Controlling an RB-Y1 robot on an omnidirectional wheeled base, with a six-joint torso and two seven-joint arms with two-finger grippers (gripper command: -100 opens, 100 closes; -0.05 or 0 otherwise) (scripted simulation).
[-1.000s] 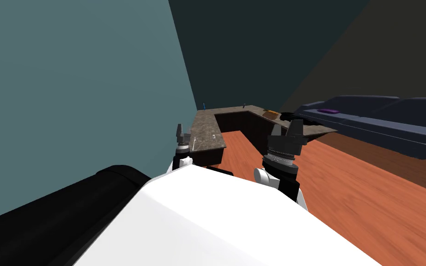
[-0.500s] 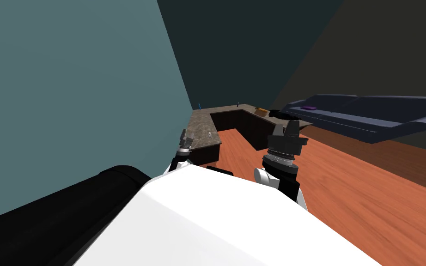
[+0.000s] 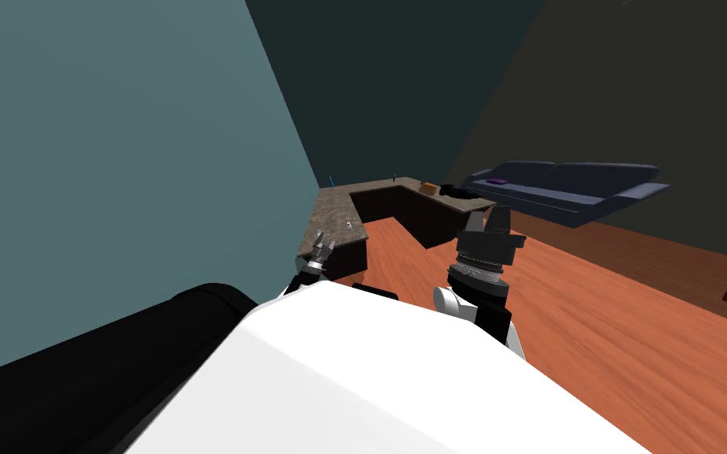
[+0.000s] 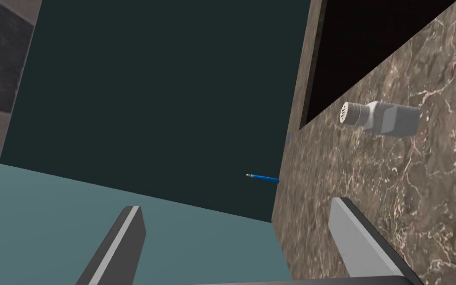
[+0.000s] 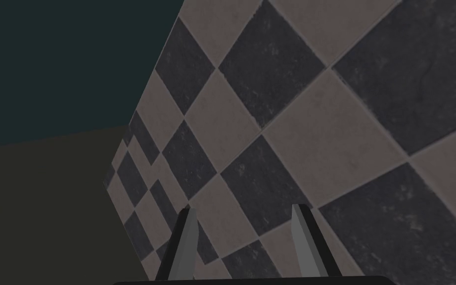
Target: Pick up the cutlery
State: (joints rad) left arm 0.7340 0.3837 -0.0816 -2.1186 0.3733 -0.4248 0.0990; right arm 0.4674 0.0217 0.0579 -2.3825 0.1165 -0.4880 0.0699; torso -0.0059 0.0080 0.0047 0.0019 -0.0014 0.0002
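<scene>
Brown marbled counter [image 3: 337, 213] is running along the teal wall [image 3: 117, 158], and I am judging this to be the approach step, with nothing grasped yet. At the counter's near end the left gripper [image 4: 235, 205] is hovering, fingers spread wide and holding nothing. The cutlery [image 4: 263, 178], as I am taking the thin silvery piece to be, is lying at the near end, close to the pincer and a grey shaker [image 4: 380, 118]. The next move is calling for reaching for it there. The right gripper [image 3: 490, 219] is hanging over the wood floor [image 3: 590, 315], fingers parted and empty.
</scene>
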